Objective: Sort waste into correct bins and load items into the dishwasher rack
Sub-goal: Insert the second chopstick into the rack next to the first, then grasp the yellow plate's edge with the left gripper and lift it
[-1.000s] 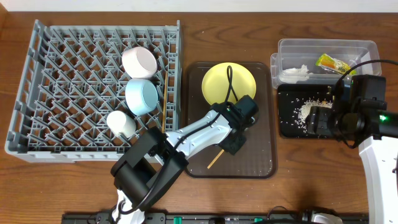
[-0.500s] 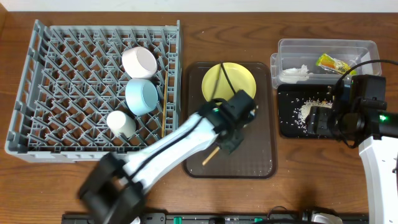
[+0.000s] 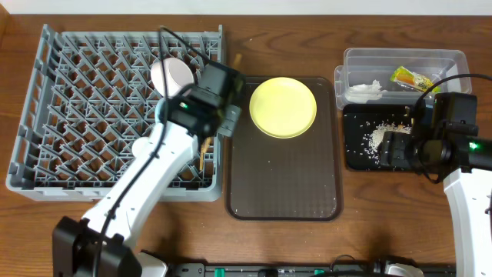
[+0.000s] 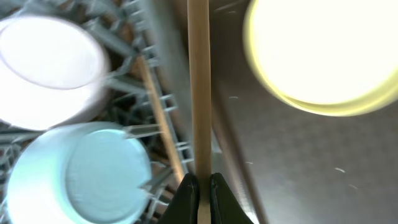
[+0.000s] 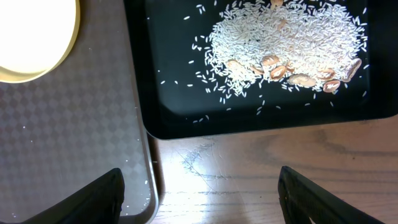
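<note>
My left gripper [image 3: 229, 121] is shut on a wooden chopstick [image 4: 198, 93] and holds it over the right edge of the grey dishwasher rack [image 3: 77, 115]; the stick's far tip [image 3: 237, 58] shows past the arm. The other chopstick [image 3: 201, 154] lies in the rack beside the blue bowl [image 4: 81, 174], the white bowl [image 3: 171, 75] and the white cup [image 3: 146, 151]. The yellow plate [image 3: 283, 106] lies on the brown tray. My right gripper [image 5: 199, 199] is open and empty over bare wood, just in front of the black tray [image 3: 355, 158] of rice grains [image 5: 286, 43].
The clear tub [image 3: 446, 60] at the back right holds the white tissue [image 3: 365, 90] and the yellow-green wrapper [image 3: 411, 78]. The brown serving tray [image 3: 284, 177] lies between rack and bins, bare apart from the plate and a few crumbs. My left arm crosses the rack's front edge near its middle.
My left gripper has carried the chopstick off the brown tray, up and left to the rack's right edge. The plate is now uncovered. The right arm has not moved.
</note>
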Tool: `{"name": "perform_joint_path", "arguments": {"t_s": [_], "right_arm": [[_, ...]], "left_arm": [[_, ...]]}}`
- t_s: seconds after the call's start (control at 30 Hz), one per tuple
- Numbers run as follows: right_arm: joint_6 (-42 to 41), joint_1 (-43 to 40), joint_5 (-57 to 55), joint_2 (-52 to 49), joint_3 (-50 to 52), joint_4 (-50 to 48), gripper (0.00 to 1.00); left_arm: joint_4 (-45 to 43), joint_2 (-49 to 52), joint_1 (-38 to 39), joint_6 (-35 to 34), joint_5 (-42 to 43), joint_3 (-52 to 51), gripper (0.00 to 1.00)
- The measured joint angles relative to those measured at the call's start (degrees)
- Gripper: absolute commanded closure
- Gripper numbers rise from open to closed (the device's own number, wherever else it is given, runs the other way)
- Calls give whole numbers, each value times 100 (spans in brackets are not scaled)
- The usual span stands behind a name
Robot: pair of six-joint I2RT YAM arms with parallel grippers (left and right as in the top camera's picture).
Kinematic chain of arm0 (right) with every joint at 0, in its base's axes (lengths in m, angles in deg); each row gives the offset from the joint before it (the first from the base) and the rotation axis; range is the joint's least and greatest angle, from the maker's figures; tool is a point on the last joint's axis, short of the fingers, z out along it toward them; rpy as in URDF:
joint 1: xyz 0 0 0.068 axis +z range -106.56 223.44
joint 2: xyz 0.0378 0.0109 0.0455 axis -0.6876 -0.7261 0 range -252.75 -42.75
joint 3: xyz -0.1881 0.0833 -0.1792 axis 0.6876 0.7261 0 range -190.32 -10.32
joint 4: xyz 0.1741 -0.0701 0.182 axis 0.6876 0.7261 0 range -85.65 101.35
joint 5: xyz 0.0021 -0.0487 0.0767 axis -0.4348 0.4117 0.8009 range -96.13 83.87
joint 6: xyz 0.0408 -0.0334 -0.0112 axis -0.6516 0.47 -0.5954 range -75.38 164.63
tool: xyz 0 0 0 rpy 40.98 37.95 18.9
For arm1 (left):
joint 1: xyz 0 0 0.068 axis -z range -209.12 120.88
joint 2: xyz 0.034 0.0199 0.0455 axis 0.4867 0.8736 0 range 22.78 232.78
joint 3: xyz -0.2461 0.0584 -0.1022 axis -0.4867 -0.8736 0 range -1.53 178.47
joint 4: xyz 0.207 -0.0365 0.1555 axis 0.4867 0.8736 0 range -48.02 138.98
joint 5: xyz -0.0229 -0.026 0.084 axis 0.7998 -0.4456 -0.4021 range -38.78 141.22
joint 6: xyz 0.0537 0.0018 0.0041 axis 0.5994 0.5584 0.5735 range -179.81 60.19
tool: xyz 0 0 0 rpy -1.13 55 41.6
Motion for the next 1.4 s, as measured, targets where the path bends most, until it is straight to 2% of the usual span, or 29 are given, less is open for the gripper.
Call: {"name": "perform_joint_path", "arguments": {"t_s": [0.13,0.23,0.43,0.5,0.6,0.87,1.13,1.4], "right_arm": [[0,0,0,0,0,0,23],[0,0,0,0,0,0,23],[0,0,0,0,0,2,23],[0,0,0,0,0,2,23],[0,0,0,0,0,2,23],[0,0,2,0,0,2,23],[0,0,0,0,0,0,23],[0,0,0,0,0,2,23]], "left_arm": [[-96,240,-402,-2,155,0,93],[-109,490,-531,13,258,0,84],[-186,885,-533,0,328,0,83],[-247,942,-533,13,345,0,73],[-389,949,-533,9,372,0,65],[-428,876,-487,-2,389,0,59],[-916,278,212,4,721,0,59],[-1821,671,1209,396,970,7,55]]}}
